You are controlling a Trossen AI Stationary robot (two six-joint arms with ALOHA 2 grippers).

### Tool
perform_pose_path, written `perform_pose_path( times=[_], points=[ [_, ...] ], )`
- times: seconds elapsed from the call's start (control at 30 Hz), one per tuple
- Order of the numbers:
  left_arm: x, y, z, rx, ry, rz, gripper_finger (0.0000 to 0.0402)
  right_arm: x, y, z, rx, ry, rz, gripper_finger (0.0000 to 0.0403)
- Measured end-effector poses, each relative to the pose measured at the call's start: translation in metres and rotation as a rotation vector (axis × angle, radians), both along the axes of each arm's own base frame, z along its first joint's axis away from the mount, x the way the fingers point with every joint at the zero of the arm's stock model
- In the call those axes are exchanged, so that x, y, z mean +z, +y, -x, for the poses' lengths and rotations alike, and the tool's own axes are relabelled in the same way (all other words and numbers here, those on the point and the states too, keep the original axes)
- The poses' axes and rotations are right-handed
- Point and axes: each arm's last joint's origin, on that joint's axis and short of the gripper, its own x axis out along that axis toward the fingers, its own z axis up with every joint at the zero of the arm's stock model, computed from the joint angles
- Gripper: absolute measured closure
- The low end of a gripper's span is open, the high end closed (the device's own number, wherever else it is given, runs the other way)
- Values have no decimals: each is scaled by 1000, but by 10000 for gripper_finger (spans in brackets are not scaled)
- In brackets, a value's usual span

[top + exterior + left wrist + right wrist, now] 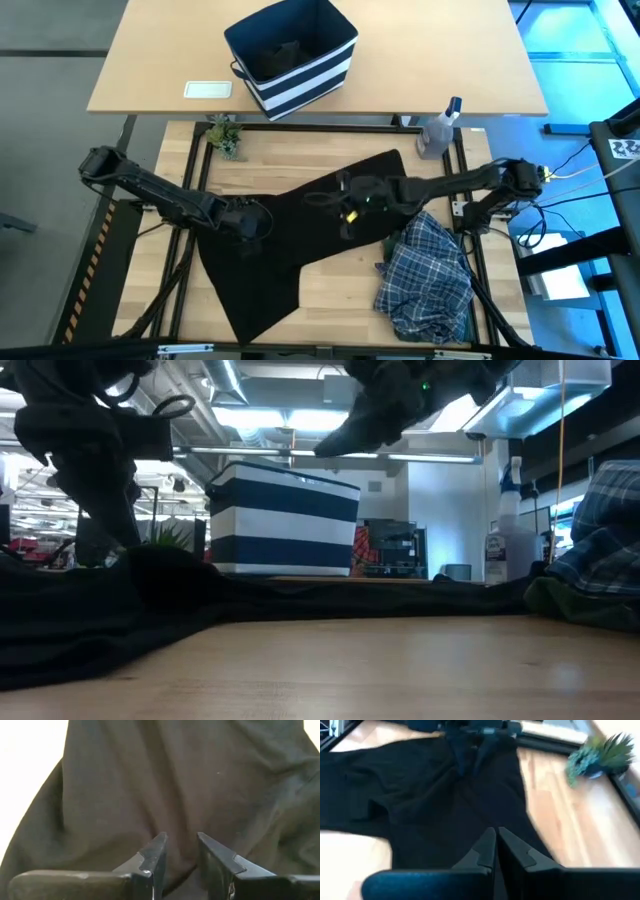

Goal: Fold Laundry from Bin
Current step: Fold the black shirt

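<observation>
One black garment point(300, 235) lies spread flat on the wooden table point(340, 285), in the middle, with one corner reaching to the far side and one long part running to the near edge. You see the plaid shirt point(425, 275) crumpled in a heap just right of it, and a bit of dark olive-green cloth point(570, 602) shows under this heap in the low view. The bin point(292, 55) stands well apart on the farther table, with something dark inside it.

Your left gripper point(181, 851) is down at the left part of the black garment. Its fingers point(155, 855) stand a little apart with black cloth in the gap between them, but you cannot tell if they really pinch it. Your right gripper point(496, 842) is over the middle of the same garment, raised above the cloth, and its fingers are closed together with nothing between them.

A clear spray bottle point(440, 130) stands near the far right corner of the table, and a small green plant point(225, 135) near the far left corner. A white flat object point(208, 89) lies left of the bin.
</observation>
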Motion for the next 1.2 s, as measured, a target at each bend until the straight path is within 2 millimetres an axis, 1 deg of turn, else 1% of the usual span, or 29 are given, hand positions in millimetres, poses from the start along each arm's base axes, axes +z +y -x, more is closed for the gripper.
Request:
perform_pose_path(
  times=[0.1, 0.23, 0.33, 0.43, 0.5, 0.6, 0.73, 0.9, 1.0, 1.2],
  points=[
    [-6, -2, -3, -15, 37, 22, 308, -15, 13, -4, -65, 55, -21, 384],
    [-19, -8, -8, -36, 96, 58, 315, -43, 13, -5, -192, 199, -92, 384],
    [-30, -15, -13, -60, 131, 92, 320, -62, 8, 0, -318, 335, -119, 384],
    [-40, -22, -16, -75, 161, 100, 325, -79, -1, 10, -447, 487, -150, 384],
    [-44, -25, -18, -75, 167, 106, 325, -86, -7, 17, -534, 567, -162, 384],
    [-49, -29, -20, -79, 175, 116, 325, -93, -16, 23, -632, 638, -180, 384],
    [-50, -32, -24, -96, 143, 143, 324, -100, -32, 25, -702, 677, -201, 384],
    [-47, -37, -34, -161, 36, 194, 324, -108, -64, 24, -742, 684, -251, 384],
    [-45, -39, -38, -203, -24, 194, 324, -110, -83, 24, -757, 659, -269, 384],
    [-38, -42, -48, -249, -151, 169, 324, -107, -117, 22, -761, 571, -254, 384]
  ],
)
